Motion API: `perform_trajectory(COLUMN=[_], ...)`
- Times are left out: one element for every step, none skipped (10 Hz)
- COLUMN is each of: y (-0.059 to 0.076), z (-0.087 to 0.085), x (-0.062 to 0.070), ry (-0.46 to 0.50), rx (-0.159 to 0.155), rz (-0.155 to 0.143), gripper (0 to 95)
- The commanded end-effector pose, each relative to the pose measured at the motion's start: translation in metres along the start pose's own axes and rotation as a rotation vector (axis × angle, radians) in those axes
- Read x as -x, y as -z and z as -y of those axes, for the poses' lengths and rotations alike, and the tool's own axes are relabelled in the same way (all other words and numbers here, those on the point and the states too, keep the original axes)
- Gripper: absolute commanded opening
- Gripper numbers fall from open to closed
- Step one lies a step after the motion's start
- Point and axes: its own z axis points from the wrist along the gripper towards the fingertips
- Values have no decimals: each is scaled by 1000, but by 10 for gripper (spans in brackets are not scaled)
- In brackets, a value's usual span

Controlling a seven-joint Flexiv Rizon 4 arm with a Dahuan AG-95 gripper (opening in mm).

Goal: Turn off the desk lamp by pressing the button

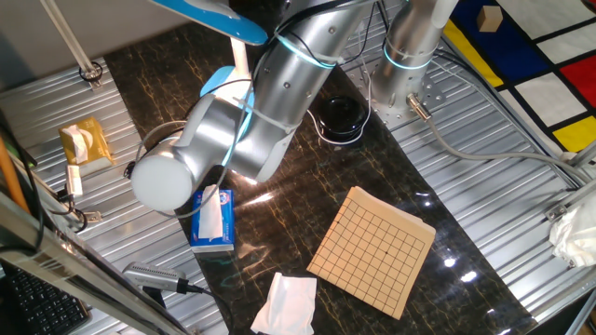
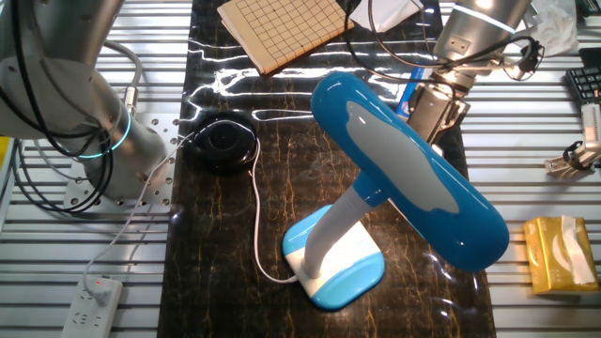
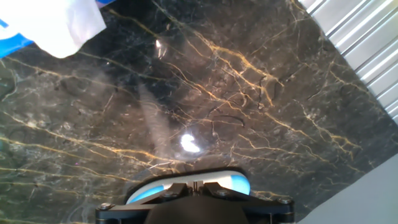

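Observation:
The desk lamp stands on the dark marble table. In the other fixed view I see its light-blue oval head [image 2: 413,174], white neck [image 2: 340,223], light-blue and white base [image 2: 336,268] and thin white cord [image 2: 257,221]. In one fixed view the arm hides most of it; the head [image 1: 219,17] and part of the base [image 1: 216,82] show. I cannot make out the button. My gripper [image 2: 430,117] hangs behind the far end of the head, close to the base. In the hand view the gripper [image 3: 194,183] is shut and empty above bare marble, with a light-blue and white curved edge just behind the fingertips.
A black round pot [image 2: 223,143] sits beside the arm's mount. A wooden grid board [image 1: 372,249], a blue tissue box [image 1: 212,219] and a white cloth [image 1: 284,302] lie on the marble. A yellow tissue pack [image 2: 559,253] and a power strip [image 2: 94,300] lie on the metal slats.

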Motion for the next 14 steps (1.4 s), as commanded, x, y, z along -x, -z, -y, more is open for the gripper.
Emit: perform_trajectory(y=[0, 0, 0, 0, 0, 0, -3, -7, -12, -17, -23, -30, -36, -41], z=[0, 0, 0, 0, 0, 0, 0, 1, 2, 5, 9, 12, 14, 15], x=[0, 0, 0, 0, 0, 0, -3, -6, -9, -11, -14, -16, -18, -20], ry=[-2, -5, -2, 2, 3, 6, 7, 9, 9, 12, 18, 25, 33, 39], rx=[0, -2, -2, -1, -3, -3, -5, -6, -9, -9, -7, -7, -14, -19], rz=[-1, -2, 2, 5, 7, 8, 9, 11, 16, 23, 30, 37, 46, 51], gripper=[0, 0, 0, 0, 0, 0, 0, 0, 0, 0, 0, 0, 0, 0])
